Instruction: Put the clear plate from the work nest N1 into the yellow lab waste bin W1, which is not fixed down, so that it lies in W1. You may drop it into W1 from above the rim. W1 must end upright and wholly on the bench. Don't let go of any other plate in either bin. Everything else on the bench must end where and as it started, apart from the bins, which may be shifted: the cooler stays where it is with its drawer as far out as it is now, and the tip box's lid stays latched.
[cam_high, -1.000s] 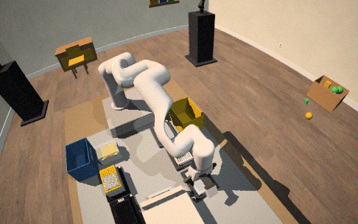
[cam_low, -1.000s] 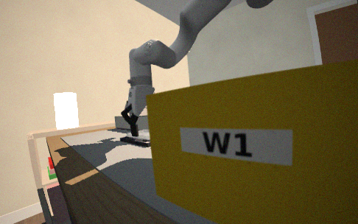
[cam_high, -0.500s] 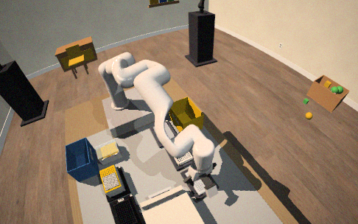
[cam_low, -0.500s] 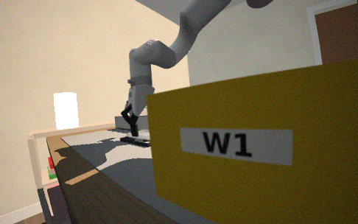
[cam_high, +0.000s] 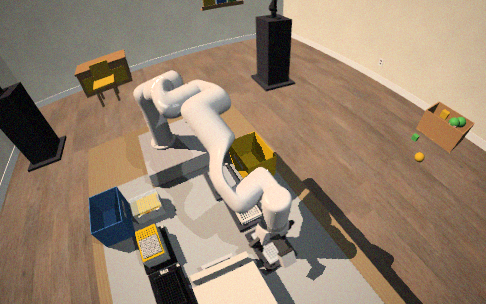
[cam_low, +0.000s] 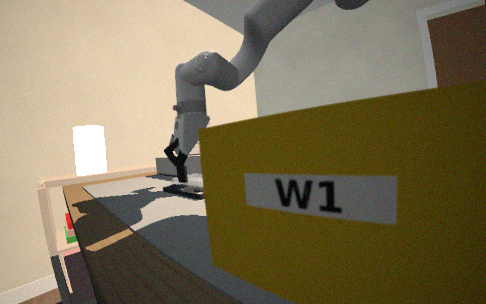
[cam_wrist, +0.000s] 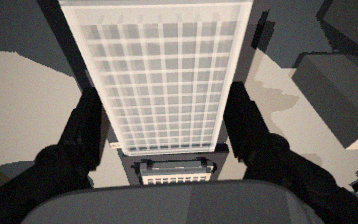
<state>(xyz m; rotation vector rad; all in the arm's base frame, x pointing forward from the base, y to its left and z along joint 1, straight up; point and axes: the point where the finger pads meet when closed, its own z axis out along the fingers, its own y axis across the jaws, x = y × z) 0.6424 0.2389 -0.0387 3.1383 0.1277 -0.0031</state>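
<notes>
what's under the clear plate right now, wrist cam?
The clear plate, gripped between the tool fingers, hangs over its own dark nest, with another smaller-looking plate in the next nest. Grey bench shows at the sides. Whatever lies directly beneath the plate is covered.

Open bench toward W1

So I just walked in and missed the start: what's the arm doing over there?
The white arm is bent down over the far end of the bench, and its gripper is shut on the clear plate, one dark finger on each long side. In the exterior view the fingers are low, just above the dark nest, so the plate is barely off it, if at all. The yellow bin W1 stands upright on the bench, apart from the gripper.
</notes>
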